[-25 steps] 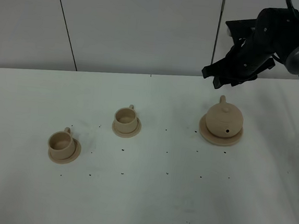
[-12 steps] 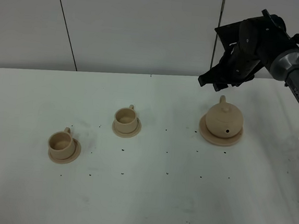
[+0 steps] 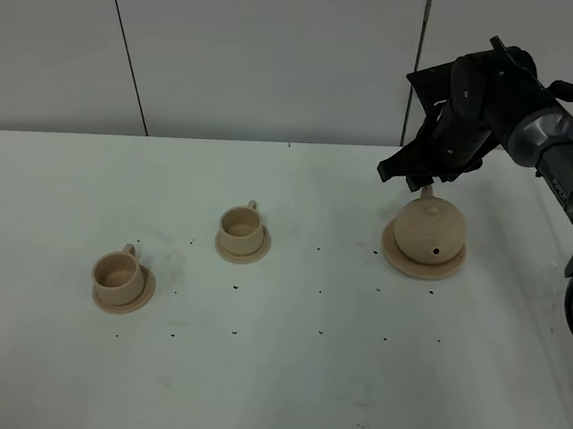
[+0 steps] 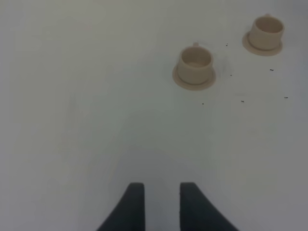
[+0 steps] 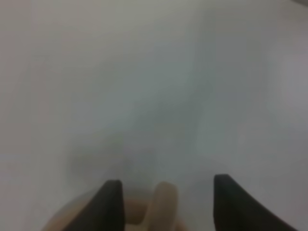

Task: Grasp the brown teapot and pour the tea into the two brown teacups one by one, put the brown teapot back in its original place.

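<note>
The right hand (image 3: 410,177) has come down and moved in over the last moment. A second ago it hung higher and further back; now it sits right at the back of the brown teapot (image 3: 429,230), directly over the loop handle (image 5: 163,202). Its fingers are spread wide and pinch nothing. From the wrist camera, blurred as it is, the handle stands up in the gap between the two fingers, closer to one than the other, and I can't say whether either touches it.

The teapot hasn't stirred. It sits just under and in front of the hand on its wide saucer (image 3: 403,262), lid on, with the spout pointing away from the hand. The nearer teacup (image 3: 238,226) and the farther teacup (image 3: 117,272) stand well apart from the hand, off to its side across the counter (image 3: 282,375), each on its own small saucer and each looking empty.

So the approach looks almost finished and the grasp is not yet made. I'd judge the hand needs to settle a touch lower and then close on the handle before any lifting or pouring.

The left hand (image 4: 162,204) hovers low over bare counter with the cups out ahead of it, its fingers a little apart with nothing between them.
</note>
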You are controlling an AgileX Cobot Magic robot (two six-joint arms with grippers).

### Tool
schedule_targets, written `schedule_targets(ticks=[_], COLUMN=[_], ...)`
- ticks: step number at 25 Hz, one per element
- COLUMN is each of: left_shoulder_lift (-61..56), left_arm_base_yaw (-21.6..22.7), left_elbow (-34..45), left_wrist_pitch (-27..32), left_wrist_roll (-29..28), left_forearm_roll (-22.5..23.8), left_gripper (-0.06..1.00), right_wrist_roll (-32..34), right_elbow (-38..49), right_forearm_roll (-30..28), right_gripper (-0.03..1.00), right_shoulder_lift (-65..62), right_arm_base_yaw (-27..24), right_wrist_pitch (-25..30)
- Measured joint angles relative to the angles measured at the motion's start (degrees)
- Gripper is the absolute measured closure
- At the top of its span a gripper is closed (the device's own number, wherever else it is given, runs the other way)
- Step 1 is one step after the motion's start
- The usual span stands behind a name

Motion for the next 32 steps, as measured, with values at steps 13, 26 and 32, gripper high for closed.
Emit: schedule_targets(ticks=[13,26,32], left_shoulder_lift=[0.0,0.0,0.0], left_arm_base_yaw=[0.0,0.0,0.0], left_elbow=[0.0,0.0,0.0], left_wrist_pitch=[0.0,0.0,0.0], left_wrist_roll=[0.0,0.0,0.0], left_forearm_roll=[0.0,0.0,0.0], left_gripper=[0.7,0.7,0.7], right_wrist_roll=[1.03,3.1,3.61], right_elbow=[0.0,0.0,0.0], right_forearm_roll=[-4.39,-7.04,-7.21], right_gripper=[0.56,0.56,0.56], right_shoulder_lift=[0.3,0.3,0.3], right_arm_base_yaw=[0.0,-0.95,-1.61], right_wrist_pitch=[-0.05,1.19,2.28])
